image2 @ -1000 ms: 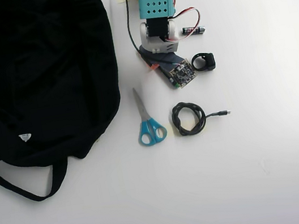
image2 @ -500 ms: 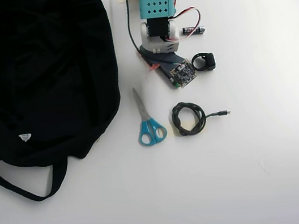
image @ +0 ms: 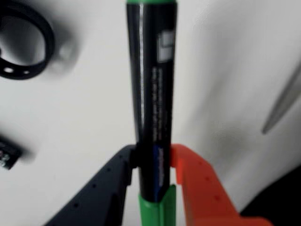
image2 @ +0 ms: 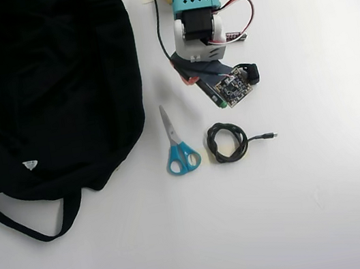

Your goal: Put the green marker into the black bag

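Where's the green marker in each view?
Wrist view: marker runs up the centre of the frame, clamped between the black and orange fingers.
Overhead view: partly hidden under the arm; the black barrel and green end show at its lower left edge.
Shared landmark: scissors, whose blade shows at the wrist view's right edge.

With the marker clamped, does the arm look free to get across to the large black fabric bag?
Probably yes: the gripper holds the green marker, and bare white table separates it from the black bag; the blue-handled scissors lie nearer the camera's bottom edge.
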`<move>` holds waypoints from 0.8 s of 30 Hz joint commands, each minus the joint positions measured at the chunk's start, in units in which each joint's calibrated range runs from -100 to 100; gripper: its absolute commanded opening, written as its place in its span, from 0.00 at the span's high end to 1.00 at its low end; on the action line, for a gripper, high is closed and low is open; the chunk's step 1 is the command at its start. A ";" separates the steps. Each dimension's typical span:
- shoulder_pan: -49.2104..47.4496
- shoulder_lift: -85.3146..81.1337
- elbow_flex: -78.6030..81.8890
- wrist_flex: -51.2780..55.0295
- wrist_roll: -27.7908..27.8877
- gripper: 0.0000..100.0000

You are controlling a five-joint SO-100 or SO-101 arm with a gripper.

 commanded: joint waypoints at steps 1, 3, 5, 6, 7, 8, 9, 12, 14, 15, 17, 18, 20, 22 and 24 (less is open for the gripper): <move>-0.74 -1.78 -7.96 5.53 -0.17 0.98; -0.74 -1.78 -11.47 7.68 -0.17 0.98; -0.74 -1.78 -15.15 9.49 -0.32 0.98; -0.74 -1.78 -17.22 10.35 -1.01 0.98; -0.74 -1.78 -19.19 11.30 -1.84 0.98; -0.74 -1.78 -21.08 12.42 -2.32 0.98; -0.74 -1.78 -22.52 13.63 -2.68 0.98; -0.74 -1.78 -25.39 18.02 -4.31 0.98; -0.74 -1.78 -26.74 20.09 -5.94 0.98; -0.74 -1.78 -27.55 20.60 -6.77 0.98; -0.74 -2.12 -29.44 21.55 -8.35 0.98; -0.74 -2.61 -30.15 21.55 -9.13 0.98; -0.74 -3.69 -30.69 21.55 -10.86 0.98; -0.74 -4.86 -30.69 21.55 -13.28 0.98; -0.74 -6.27 -30.69 21.47 -15.43 0.98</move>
